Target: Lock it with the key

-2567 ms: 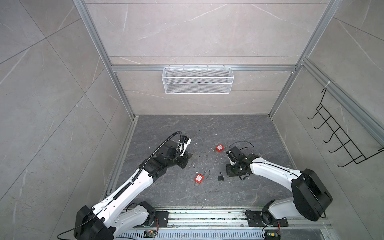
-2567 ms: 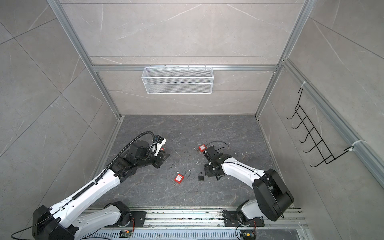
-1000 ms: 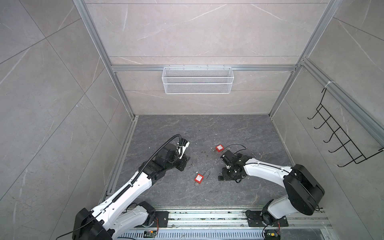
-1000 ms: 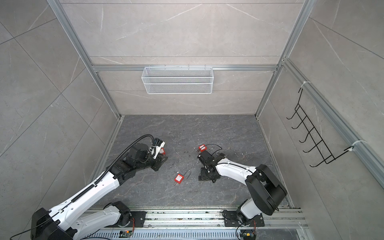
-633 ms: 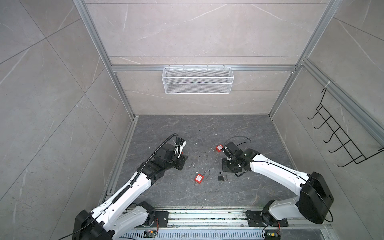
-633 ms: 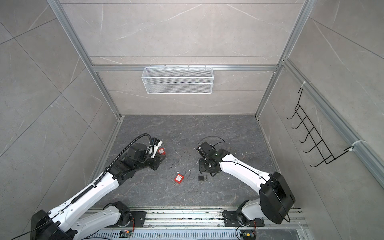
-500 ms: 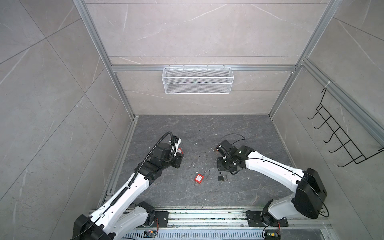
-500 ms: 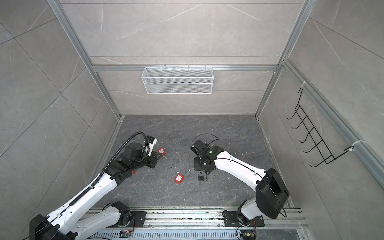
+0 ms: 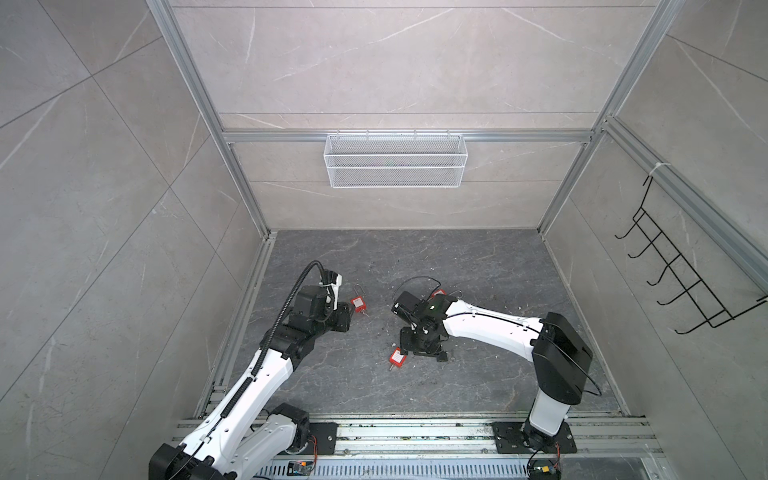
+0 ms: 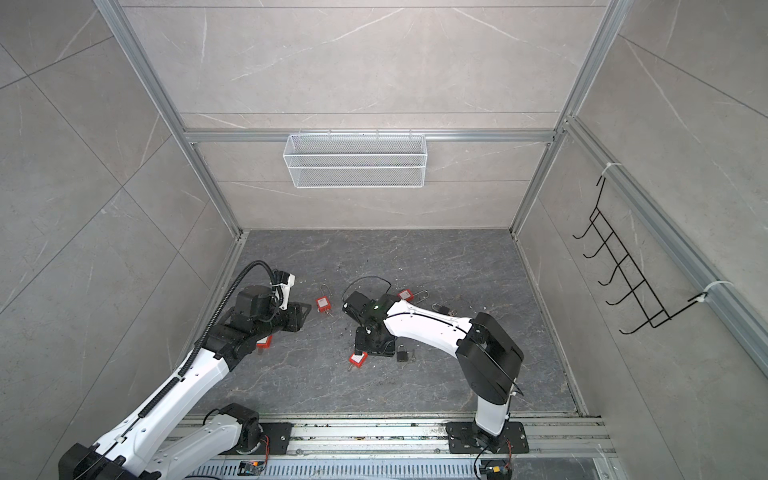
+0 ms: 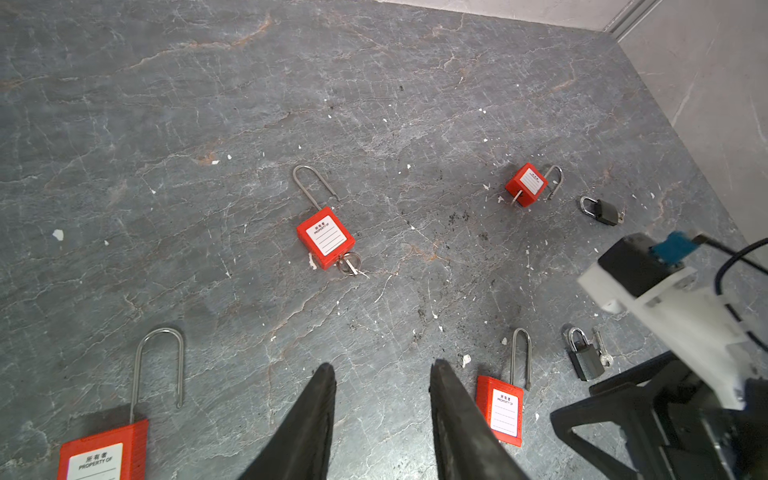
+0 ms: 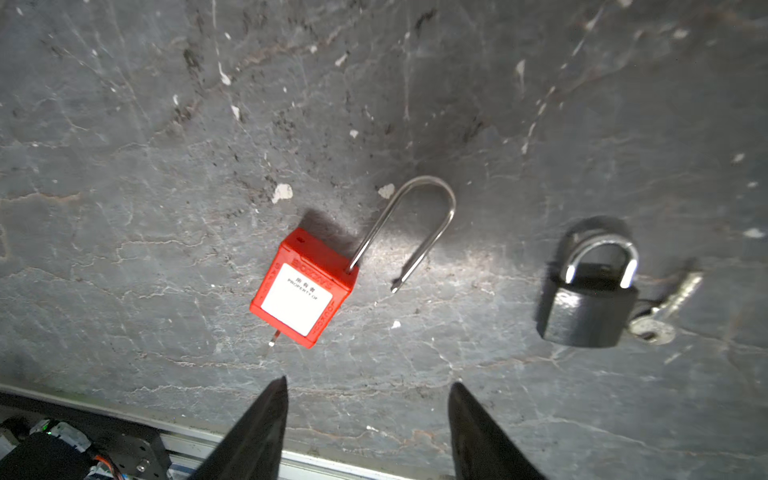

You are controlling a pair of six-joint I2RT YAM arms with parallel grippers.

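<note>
Red plastic marks the padlock (image 12: 303, 286) that this move turns on. It lies flat on the grey stone table (image 9: 478, 266), a little in from the middle of the front edge and right under the right gripper (image 12: 368, 384). From the right wrist, the padlock sits just ahead of the fingers (image 12: 266, 415) and apart from them, not between them, with its body nearer one finger than the other. Those fingers are spread wide and hold nothing.

The padlock's long axis runs slantwise to the front edge. Its key (image 12: 274, 337) end points toward the front left corner, and the steel shackle (image 12: 419, 224) stretches the opposite way with one leg out of the body, so the lock looks unfastened. A black padlock (image 12: 590, 303) with its own key lies just beside it.

The left gripper (image 11: 380, 370), partly spread and empty, hangs well apart, nearer the left edge, so the right arm is plainly the nearer one. In my judgement, the fingers must come down and turn to line up with that slanted axis.
</note>
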